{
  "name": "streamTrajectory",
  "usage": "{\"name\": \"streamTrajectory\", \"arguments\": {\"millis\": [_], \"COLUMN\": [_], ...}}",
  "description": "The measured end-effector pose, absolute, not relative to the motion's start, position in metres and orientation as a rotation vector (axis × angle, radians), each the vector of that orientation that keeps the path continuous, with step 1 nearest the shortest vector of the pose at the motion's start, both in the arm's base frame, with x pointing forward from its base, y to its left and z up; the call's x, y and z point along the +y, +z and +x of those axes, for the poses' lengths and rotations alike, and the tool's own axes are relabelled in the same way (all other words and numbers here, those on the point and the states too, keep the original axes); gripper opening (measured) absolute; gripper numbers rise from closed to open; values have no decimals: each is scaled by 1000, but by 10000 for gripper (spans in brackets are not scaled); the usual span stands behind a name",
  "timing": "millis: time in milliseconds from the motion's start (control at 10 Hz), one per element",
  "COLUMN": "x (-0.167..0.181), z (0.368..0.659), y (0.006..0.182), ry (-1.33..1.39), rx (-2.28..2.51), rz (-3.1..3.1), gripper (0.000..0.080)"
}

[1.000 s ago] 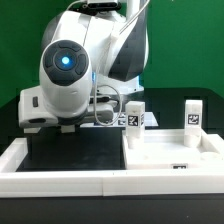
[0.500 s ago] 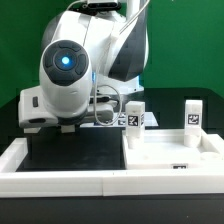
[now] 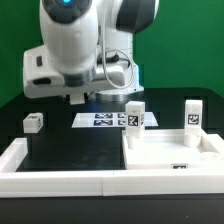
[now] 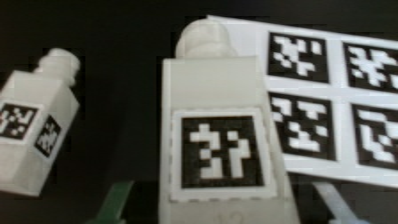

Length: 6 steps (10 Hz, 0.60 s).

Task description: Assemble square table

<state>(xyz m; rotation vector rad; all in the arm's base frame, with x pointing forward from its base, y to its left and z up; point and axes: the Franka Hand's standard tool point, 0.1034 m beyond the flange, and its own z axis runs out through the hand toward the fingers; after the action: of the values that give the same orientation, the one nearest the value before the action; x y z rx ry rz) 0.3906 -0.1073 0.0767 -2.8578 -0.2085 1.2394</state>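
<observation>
In the wrist view a white block leg with a black-and-white tag is held above the black table, right between my gripper's fingertips. My gripper is closed on the leg. A second leg lies beside it and also shows in the exterior view. In the exterior view my gripper hangs low over the table, and the centre leg's end shows between its fingers. The square tabletop lies at the exterior view's right with two legs standing on it.
The marker board lies flat behind the tabletop and shows beside the centre leg in the wrist view. The long white border wall runs along the front and up the exterior view's left side.
The arm has risen and its big wrist housing has moved up. This uncovers the marker board and the leg at the exterior view's left.
</observation>
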Motion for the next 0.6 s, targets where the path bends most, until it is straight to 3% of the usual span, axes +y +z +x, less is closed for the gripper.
{"name": "streamTrajectory", "arguments": {"millis": [200,300,600], "x": [-110,-111,-97], "z": [389,397,427], "y": [70,68,94], "ry": [1218,1080,849], "rx": [-212,-233,-226], "rz": [-2870,-2926,-2978], "gripper": [292,292,292]}}
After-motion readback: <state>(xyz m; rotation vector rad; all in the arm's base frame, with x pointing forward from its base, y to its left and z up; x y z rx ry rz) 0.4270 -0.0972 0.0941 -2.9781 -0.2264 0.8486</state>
